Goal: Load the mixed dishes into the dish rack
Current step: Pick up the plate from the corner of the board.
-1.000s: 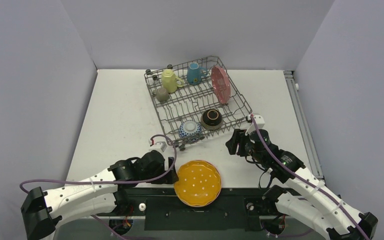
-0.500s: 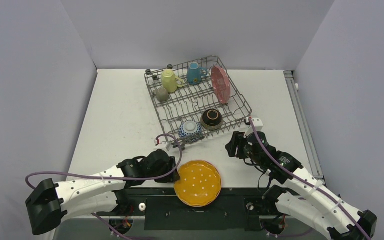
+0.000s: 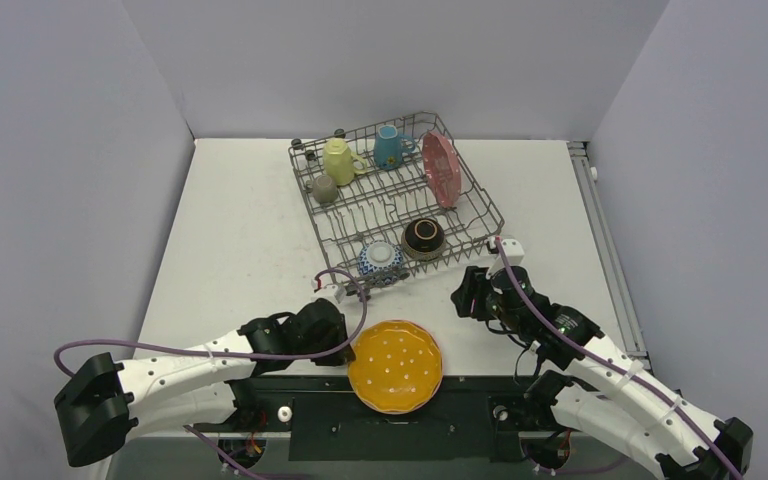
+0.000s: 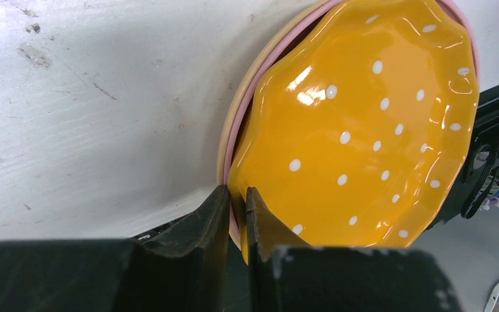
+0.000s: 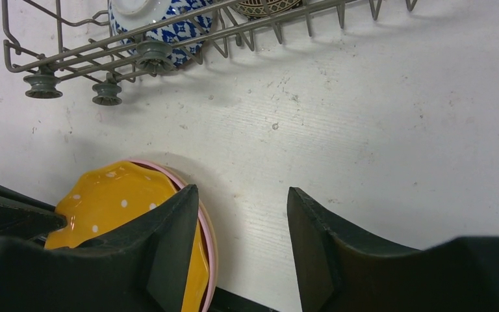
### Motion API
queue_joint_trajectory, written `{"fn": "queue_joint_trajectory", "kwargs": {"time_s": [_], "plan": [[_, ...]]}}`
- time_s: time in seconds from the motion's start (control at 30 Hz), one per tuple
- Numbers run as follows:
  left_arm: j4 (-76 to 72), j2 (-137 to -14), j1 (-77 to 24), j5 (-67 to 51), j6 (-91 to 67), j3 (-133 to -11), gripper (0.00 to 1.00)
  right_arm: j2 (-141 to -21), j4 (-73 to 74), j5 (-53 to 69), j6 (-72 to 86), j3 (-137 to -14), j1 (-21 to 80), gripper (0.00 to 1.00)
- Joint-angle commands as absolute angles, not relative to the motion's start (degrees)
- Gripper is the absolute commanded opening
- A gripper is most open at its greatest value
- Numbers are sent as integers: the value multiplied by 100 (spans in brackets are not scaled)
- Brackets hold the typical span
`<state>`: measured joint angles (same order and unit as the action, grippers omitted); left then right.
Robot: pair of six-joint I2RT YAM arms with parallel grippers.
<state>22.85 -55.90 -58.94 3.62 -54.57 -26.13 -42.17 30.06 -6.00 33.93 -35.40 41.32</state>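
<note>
An orange white-dotted plate (image 3: 395, 366) (image 4: 357, 123) tops a stack at the table's near edge, over a pink-rimmed plate (image 4: 247, 97) and a tan one. My left gripper (image 3: 348, 350) (image 4: 237, 193) is shut on the orange plate's left rim, one finger above and one below. My right gripper (image 3: 466, 291) (image 5: 242, 193) hovers open over bare table just right of the stack (image 5: 114, 201). The dish rack (image 3: 311, 205) holds a pale-yellow mug (image 3: 338, 160), a light-blue mug (image 3: 390, 148), an olive mug (image 3: 325, 189), a pink plate (image 3: 441, 168), a dark-brown bowl (image 3: 424, 237) and a blue-white bowl (image 3: 380, 258).
The rack's near corner with its small wheels (image 5: 107, 93) lies close above the plate stack. Grey walls enclose the table on three sides. The black base rail (image 3: 380, 425) runs under the overhanging stack.
My left gripper has closed from wide open onto the orange plate's rim. The right gripper has drifted slightly toward the near edge, and its jaws have narrowed a little.
</note>
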Motion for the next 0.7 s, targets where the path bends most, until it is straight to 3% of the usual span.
{"fn": "queue_joint_trajectory", "kwargs": {"time_s": [0.0,0.07,0.67], "plan": [[2148,-5557,-5915,351,-5325,-2733,5,-4289,2815,-747,3479,-3469,4207,48],[2228,-5498,-5915,405,-5304,-2776,0,-4290,2824,-755,3484,-3468,4225,48],[3184,-4818,-5915,865,-5099,-3408,0,-4265,2970,-622,3436,-3702,4371,46]]}}
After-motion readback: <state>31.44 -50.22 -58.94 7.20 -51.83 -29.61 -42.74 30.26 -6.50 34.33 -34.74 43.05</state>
